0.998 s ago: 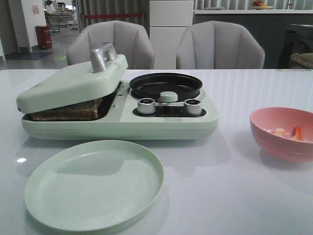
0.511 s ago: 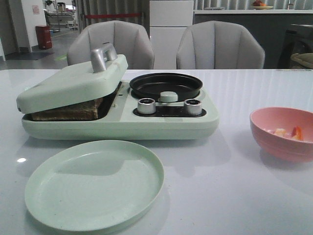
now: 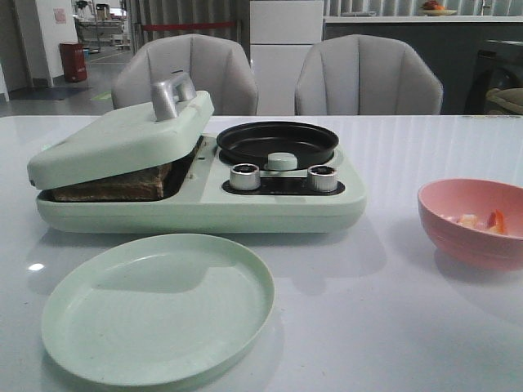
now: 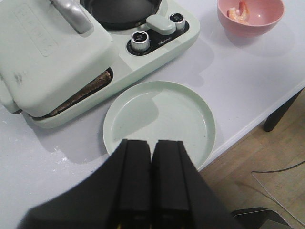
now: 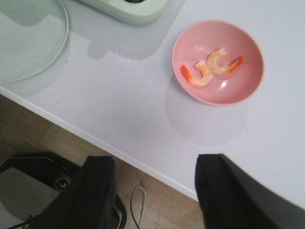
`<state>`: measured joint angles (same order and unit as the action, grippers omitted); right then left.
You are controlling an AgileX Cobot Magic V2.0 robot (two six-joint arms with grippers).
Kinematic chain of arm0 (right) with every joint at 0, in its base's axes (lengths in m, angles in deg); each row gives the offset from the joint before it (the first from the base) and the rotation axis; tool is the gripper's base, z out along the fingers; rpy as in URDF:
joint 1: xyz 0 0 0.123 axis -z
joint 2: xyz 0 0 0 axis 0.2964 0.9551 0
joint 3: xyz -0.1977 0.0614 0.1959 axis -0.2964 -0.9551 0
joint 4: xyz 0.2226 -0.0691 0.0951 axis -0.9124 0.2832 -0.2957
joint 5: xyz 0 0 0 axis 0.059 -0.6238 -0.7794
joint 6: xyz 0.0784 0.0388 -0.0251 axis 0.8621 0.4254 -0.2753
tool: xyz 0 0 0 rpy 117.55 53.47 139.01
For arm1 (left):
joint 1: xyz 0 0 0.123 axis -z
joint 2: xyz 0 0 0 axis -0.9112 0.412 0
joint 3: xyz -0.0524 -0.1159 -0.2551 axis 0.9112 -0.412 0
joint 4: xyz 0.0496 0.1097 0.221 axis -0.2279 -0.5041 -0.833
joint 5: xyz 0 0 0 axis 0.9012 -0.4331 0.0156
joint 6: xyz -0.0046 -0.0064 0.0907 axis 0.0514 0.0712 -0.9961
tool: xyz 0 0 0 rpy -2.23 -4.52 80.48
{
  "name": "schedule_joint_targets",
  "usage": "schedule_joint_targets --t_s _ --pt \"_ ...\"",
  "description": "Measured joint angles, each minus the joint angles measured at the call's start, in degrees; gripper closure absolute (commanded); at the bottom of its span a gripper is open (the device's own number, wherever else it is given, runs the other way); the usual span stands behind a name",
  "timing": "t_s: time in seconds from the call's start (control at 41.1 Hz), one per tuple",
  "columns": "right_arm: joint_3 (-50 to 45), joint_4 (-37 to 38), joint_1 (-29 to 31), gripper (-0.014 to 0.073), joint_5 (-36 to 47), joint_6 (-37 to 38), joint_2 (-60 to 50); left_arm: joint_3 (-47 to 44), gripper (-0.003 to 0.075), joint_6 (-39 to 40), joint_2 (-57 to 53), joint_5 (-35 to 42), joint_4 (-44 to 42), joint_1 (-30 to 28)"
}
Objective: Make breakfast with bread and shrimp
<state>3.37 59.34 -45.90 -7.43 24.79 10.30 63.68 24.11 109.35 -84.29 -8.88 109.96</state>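
Bread (image 3: 122, 184) with a dark crust lies under the tilted lid (image 3: 122, 139) of the pale green breakfast maker (image 3: 204, 204); its edge also peeks out in the left wrist view (image 4: 88, 87). Two curled shrimp (image 5: 209, 67) with orange tails lie in the pink bowl (image 5: 248, 90), which stands at the table's right (image 3: 458, 233). My left gripper (image 4: 152, 145) is shut with nothing in it, held above the near rim of the green plate (image 4: 190, 114). Off the table's near edge, short of the bowl, my right gripper (image 5: 155, 164) is open and empty. Neither gripper appears in the front view.
The empty green plate (image 3: 122, 327) lies in front of the breakfast maker. A round black pan (image 3: 276, 142) and two metal knobs (image 3: 244, 176) occupy the maker's right half. Two grey chairs (image 3: 368, 77) stand behind the table. Cables and a black base (image 5: 28, 176) lie on the floor below the table's edge.
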Motion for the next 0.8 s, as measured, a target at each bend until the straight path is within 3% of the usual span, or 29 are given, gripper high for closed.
schedule_joint_targets --t_s 0.365,0.536,0.804 --pt "0.61 0.02 2.1 0.0111 5.55 -0.38 15.93 0.0 0.0617 0.0 0.0 0.0 0.0 0.0" --pt "4.6 -2.75 15.22 0.0111 5.82 -4.92 23.85 0.0 0.0617 0.0 0.0 0.0 0.0 0.0" --pt "6.66 -19.12 34.87 0.0111 7.97 -19.05 33.06 0.0 0.0617 0.0 0.0 0.0 0.0 0.0"
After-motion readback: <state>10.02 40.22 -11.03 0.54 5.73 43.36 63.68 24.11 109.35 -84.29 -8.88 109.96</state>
